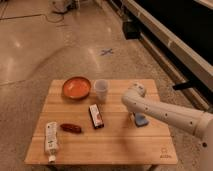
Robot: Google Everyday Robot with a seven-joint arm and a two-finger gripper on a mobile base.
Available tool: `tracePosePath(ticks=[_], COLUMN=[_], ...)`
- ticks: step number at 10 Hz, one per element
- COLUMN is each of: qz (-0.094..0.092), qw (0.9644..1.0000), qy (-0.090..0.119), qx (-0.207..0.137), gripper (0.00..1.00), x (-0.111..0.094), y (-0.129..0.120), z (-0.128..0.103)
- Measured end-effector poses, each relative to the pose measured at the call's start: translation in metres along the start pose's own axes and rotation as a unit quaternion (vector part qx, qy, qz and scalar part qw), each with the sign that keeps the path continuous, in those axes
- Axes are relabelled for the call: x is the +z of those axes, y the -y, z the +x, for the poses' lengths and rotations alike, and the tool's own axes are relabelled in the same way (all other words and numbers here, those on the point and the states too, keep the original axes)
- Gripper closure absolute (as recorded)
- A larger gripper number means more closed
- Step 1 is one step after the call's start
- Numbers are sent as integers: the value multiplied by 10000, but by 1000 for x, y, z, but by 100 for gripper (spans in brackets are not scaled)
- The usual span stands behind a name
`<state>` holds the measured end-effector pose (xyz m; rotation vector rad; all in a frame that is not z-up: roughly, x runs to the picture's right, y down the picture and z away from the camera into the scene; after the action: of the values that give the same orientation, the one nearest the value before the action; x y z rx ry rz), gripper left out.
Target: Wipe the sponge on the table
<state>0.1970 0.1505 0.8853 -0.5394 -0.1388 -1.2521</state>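
The room is the biggest thing on my screen: a polished speckled floor (45, 45) with a blue cross mark (106, 51) taped on it, and a long dark wall (185, 30) running along the right. In the middle stands the bench (115, 145), light wooden slats, a small dark logo (162, 151) at its near right corner.

The white arm (172, 117) comes in from the right, bends over the bench's right half and drops down.

Left of it are an orange bowl (76, 87) and a pale cup (101, 91) at the far edge, a white tube (50, 140) near the left front, a dark red-labelled packet (96, 115) at centre, and a small reddish-brown piece (71, 128) between tube and packet.

The sponge (142, 121) is held at the right-middle of the bench, well apart from the packet. The tool (136, 115) sits right on top of it, mostly hidden under the wrist, so I cannot tell how far open it is, but it has hold of the sponge.

My read: this is the contact part of the job, sponge pressed to wood. Wiping from here would call for steady downward pressure and a slide along the bare slats, toward the front or right where there is room, staying off the cup and packet.
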Motion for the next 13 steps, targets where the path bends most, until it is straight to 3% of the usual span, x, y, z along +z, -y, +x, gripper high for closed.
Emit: tracePosePath(ticks=[2, 4, 8, 13], qz=[-81, -47, 323, 856], qw=[9994, 9966, 9864, 9759], qy=[347, 817, 1567, 1923], qx=[-37, -125, -384, -574], gripper=[86, 65, 25, 21], x=[-3, -15, -36, -50], y=[-26, -44, -39, -5], z=[-24, -56, -102, -119])
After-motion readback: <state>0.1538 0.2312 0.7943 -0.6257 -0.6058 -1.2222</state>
